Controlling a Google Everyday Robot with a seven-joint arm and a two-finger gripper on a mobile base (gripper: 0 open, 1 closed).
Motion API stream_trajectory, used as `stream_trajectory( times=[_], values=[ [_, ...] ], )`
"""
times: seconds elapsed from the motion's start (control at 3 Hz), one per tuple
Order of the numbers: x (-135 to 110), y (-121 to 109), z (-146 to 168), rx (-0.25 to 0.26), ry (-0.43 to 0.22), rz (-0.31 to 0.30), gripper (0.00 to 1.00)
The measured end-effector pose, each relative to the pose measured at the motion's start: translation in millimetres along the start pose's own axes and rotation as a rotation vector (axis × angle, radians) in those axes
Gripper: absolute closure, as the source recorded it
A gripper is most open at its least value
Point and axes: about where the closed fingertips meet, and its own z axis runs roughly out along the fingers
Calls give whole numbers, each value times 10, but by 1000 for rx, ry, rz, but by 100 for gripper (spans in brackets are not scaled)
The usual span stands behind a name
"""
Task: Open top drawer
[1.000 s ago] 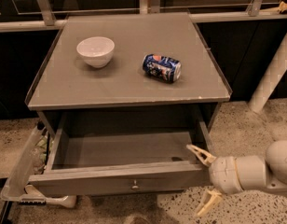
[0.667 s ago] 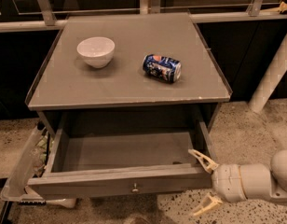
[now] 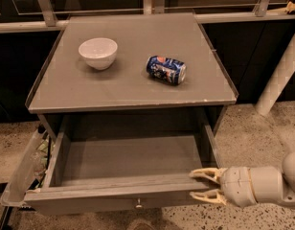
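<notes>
The top drawer (image 3: 90, 199) of the grey cabinet stands pulled out toward me. Its shallow grey box is empty inside. A small round metal knob (image 3: 138, 204) sits at the centre of its flat front. My gripper (image 3: 201, 185) comes in from the right at the drawer's front right corner. Its two pale fingers (image 3: 205, 173) are spread apart, one above the other, with the drawer's front between them. The upper finger lies at the level of the front's top edge, the lower one in front of the drawer face. Lower drawers are out of view.
A white bowl (image 3: 97, 52) and a blue soda can (image 3: 166, 69) lying on its side rest on the cabinet top (image 3: 66, 90). A clear plastic bin (image 3: 23, 169) leans at the cabinet's left. A white post (image 3: 280, 73) stands at the right. The floor is speckled.
My gripper has shifted a little and its fingers now stand closer together, pointing left at the drawer's front right corner. The drawer stays pulled out.
</notes>
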Motion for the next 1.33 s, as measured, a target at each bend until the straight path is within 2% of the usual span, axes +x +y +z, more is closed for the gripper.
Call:
stream_trajectory(
  times=[0.33,0.67,1.0,1.33],
  values=[
    [-24,-7,-17,0,0,0,88],
    [-131,117,-30,-16,-16,-16,100],
    [-131,117,-30,-16,-16,-16,83],
    [-131,117,-30,-16,-16,-16,59]
  ],
)
